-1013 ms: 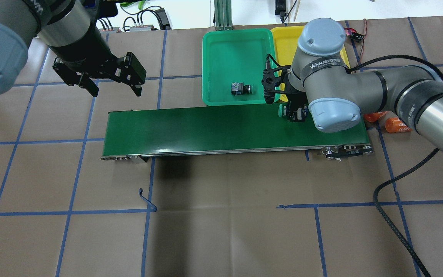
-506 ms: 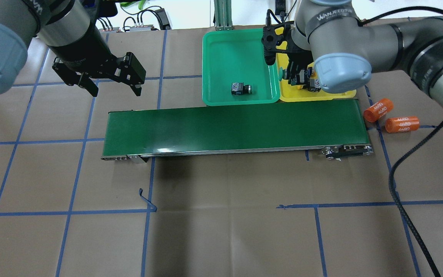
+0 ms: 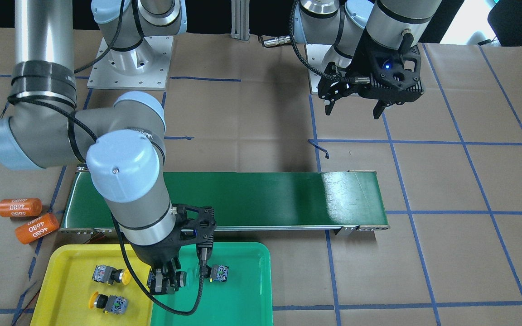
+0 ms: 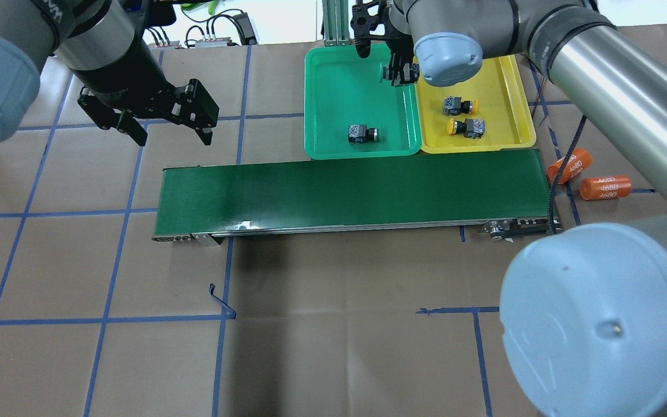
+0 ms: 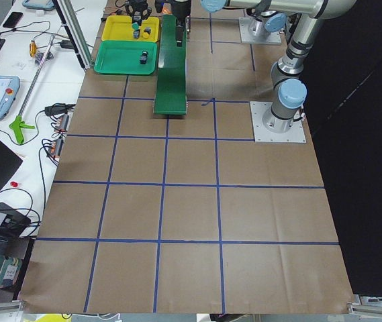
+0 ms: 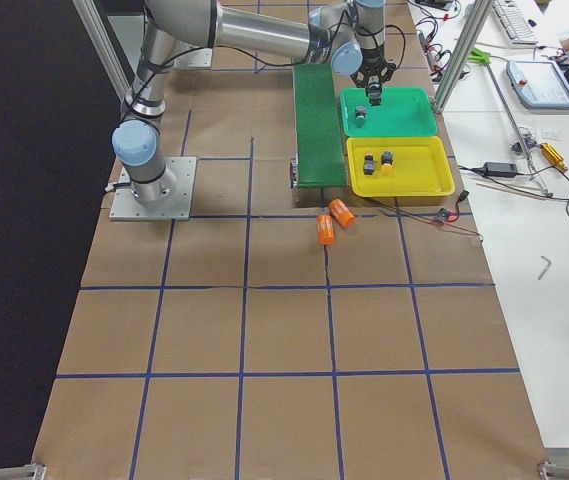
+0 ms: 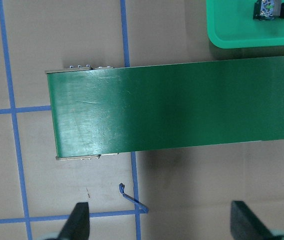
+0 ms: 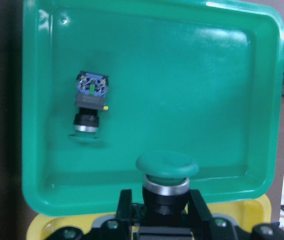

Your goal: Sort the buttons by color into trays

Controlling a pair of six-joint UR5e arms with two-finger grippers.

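Four black-collared buttons: two yellow buttons (image 4: 459, 106) in the yellow tray (image 4: 501, 87), one green button (image 4: 362, 134) at the green tray's (image 4: 339, 87) 6 o'clock (on its side), a second green button (image 8: 166, 172) pinched by the right gripper (image 8: 161, 202); the left gripper (image 4: 174, 138) is spread wide, holding nothing.

The green tray (image 4: 339, 69) is left of the bright yellow tray (image 4: 510, 75); the conveyor belt (image 4: 351, 194) near them is a darker green; the held button (image 8: 166, 167) has a green cap and black collar; the lying button (image 8: 89, 107) shows a blue patterned sticker; the other two buttons (image 4: 459, 106) have yellow caps; the orange cylinders (image 4: 569, 165) bear white 4680; the table (image 4: 333, 347) is brown with blue grid lines.
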